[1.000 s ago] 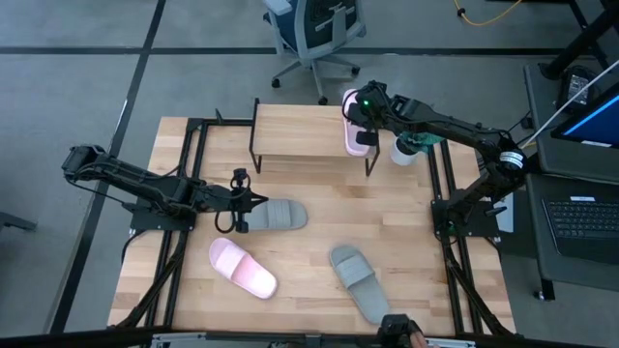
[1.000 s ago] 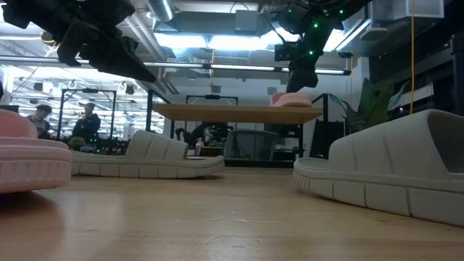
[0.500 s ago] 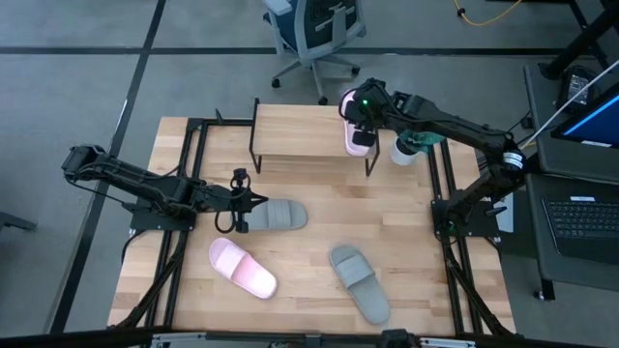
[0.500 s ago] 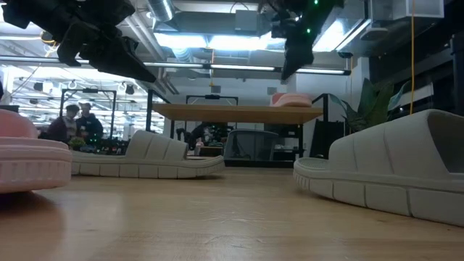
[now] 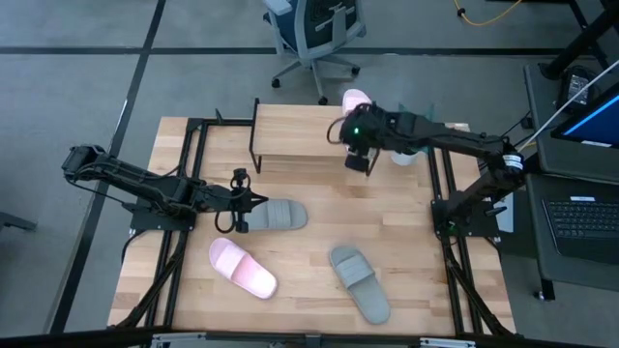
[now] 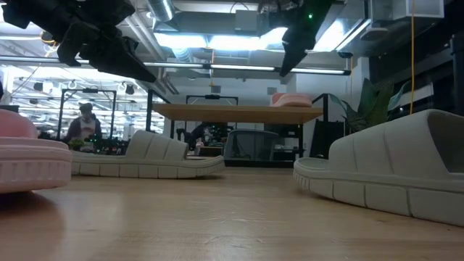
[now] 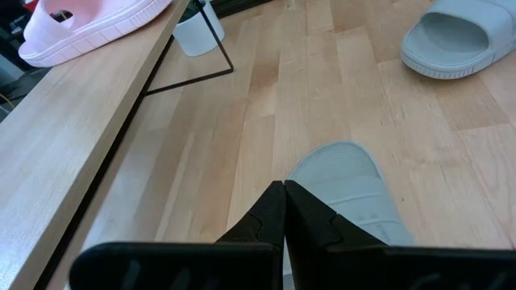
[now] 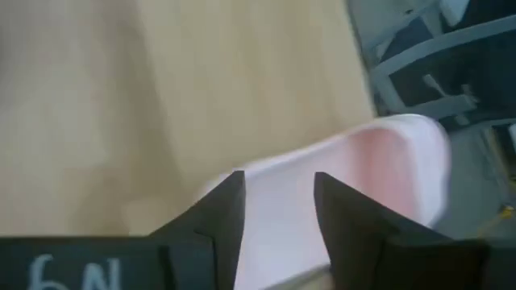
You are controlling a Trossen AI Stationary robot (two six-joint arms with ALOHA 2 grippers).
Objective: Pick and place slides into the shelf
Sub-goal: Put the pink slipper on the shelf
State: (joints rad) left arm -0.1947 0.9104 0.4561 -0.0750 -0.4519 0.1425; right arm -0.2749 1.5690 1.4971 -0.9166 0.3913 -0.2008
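Now the right claw, fingers parted and empty, has drawn back from the pink slide left on the shelf; three remain.

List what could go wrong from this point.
1. The pink slide on the shelf sits at the end, its far tip overhanging the edge; a nudge from the open right hand just above might tip it off.
2. The left hand is shut over the grey-green slide without gripping it, so it must open before any pick.
3. A white plant pot beside the shelf's right legs could be knocked.
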